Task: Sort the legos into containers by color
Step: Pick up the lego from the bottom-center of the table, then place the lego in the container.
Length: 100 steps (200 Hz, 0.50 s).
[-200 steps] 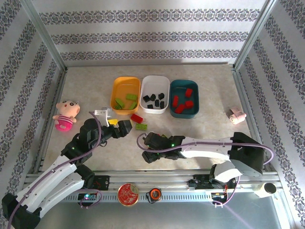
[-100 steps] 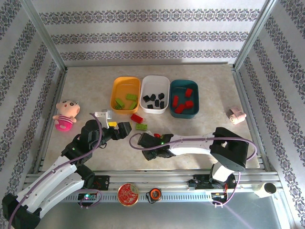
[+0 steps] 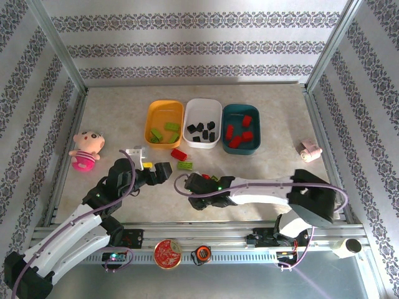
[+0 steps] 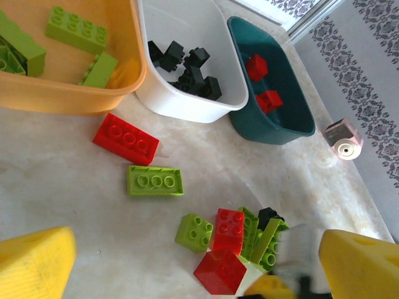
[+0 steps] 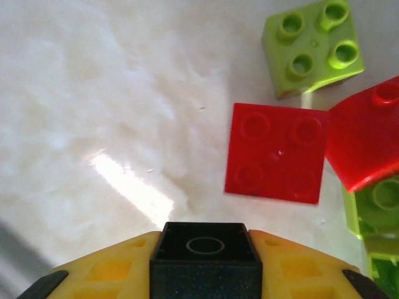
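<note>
My right gripper [image 5: 204, 265] is shut on a small black lego [image 5: 204, 255], just above the tabletop beside a loose pile of legos [image 4: 240, 240]. A red two-by-two brick [image 5: 277, 152] and a lime one [image 5: 313, 47] lie right ahead of it. From above, the right gripper [image 3: 194, 187] covers most of that pile. My left gripper [image 3: 159, 171] hangs open to its left with nothing between its fingers [image 4: 31, 261]. A red brick [image 4: 126, 138] and a lime brick [image 4: 156, 180] lie apart, in front of the bins. The orange-yellow bin [image 3: 163, 112] holds lime legos, the white bin [image 3: 202, 109] black ones, the teal bin [image 3: 235, 117] red ones.
A pink plush doll [image 3: 84, 149] lies at the left edge and a small pink roll [image 3: 309, 150] at the right. A white bracket [image 3: 134, 151] sits near the left gripper. A round red tin [image 3: 168, 253] rests on the front rail. Metal frame posts border the table.
The right gripper stayed nearly in place and closed its fingers on the black lego. The left gripper stayed open and sank slightly toward the near edge.
</note>
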Each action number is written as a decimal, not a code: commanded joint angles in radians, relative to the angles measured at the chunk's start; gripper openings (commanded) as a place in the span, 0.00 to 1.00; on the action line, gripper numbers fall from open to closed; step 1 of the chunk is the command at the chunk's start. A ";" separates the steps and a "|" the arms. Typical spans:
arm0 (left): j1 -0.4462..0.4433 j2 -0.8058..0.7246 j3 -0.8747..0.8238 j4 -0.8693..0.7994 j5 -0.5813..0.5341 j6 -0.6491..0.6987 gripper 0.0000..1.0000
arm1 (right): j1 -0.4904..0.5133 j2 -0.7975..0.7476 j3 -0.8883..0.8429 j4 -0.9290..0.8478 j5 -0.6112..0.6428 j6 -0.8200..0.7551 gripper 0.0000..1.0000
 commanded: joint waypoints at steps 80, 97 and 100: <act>0.010 0.051 -0.022 0.075 0.038 -0.029 1.00 | -0.467 0.068 0.328 0.031 -0.152 -0.130 0.29; 0.011 0.044 -0.023 0.075 0.041 -0.030 1.00 | -0.517 0.213 0.436 0.022 -0.140 -0.135 0.29; 0.010 0.044 -0.025 0.077 0.040 -0.032 1.00 | -0.524 0.237 0.455 0.019 -0.138 -0.134 0.29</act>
